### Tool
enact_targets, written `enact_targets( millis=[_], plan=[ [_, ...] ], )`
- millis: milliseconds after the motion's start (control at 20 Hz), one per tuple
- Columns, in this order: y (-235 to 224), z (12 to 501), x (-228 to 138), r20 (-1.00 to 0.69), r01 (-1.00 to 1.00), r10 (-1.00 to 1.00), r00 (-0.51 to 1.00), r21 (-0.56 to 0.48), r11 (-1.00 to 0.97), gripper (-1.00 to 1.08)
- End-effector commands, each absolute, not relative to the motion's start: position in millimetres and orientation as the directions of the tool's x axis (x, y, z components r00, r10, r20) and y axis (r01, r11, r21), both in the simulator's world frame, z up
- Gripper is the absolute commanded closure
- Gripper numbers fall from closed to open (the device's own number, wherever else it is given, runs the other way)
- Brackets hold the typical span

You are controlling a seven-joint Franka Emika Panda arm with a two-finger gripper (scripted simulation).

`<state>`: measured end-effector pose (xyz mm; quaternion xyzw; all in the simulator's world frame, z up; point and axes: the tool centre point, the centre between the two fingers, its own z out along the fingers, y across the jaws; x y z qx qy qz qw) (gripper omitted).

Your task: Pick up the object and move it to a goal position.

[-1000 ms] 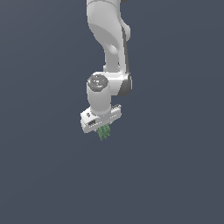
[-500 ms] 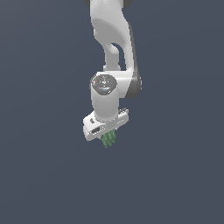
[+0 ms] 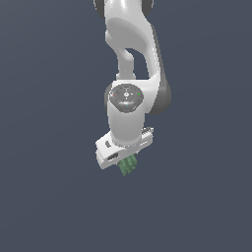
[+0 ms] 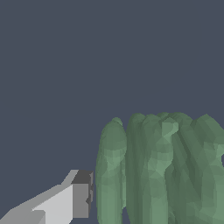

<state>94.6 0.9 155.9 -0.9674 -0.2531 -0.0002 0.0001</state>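
- Gripper (image 3: pixel 127 165): white, at the low end of the arm, pointing down; its jaws are clamped on the object, which protrudes just beneath the gripper body in the exterior view.
- Finger (image 4: pixel 65 202): one shows in the wrist view, white with a grey pad, its pad touching or all but touching the nearest rib of the object; the other finger is out of the picture.
- Object (image 3: pixel 128 165): small, green, ribbed, oblong; much smaller than the gripper. Held between the jaws, clear of any surface. In the wrist view the object (image 4: pixel 162 170) is a row of rounded upright ribs in lighter and darker green, filling much of the picture.
- Gripper body: a broad white bar, tilted, its end toward the exterior view's left lower than the other.
- Arm (image 3: pixel 130 54): white with dark grey joints, descending from the upper edge of the exterior view; a round grey cap with small red and green marks faces the camera above the wrist.
- Surroundings: uniform dark blue-grey in both views; no counter edge can be made out.
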Motion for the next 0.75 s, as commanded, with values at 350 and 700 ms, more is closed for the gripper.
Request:
enact_targets(
  millis=[350, 700],
  plan=[
    [11, 170, 118, 0.0, 0.489, 0.489, 0.872, 0.0, -0.872, 1.08],
    [12, 173, 123, 0.0, 0.489, 0.489, 0.872, 0.0, -0.872, 1.08]
  ],
)
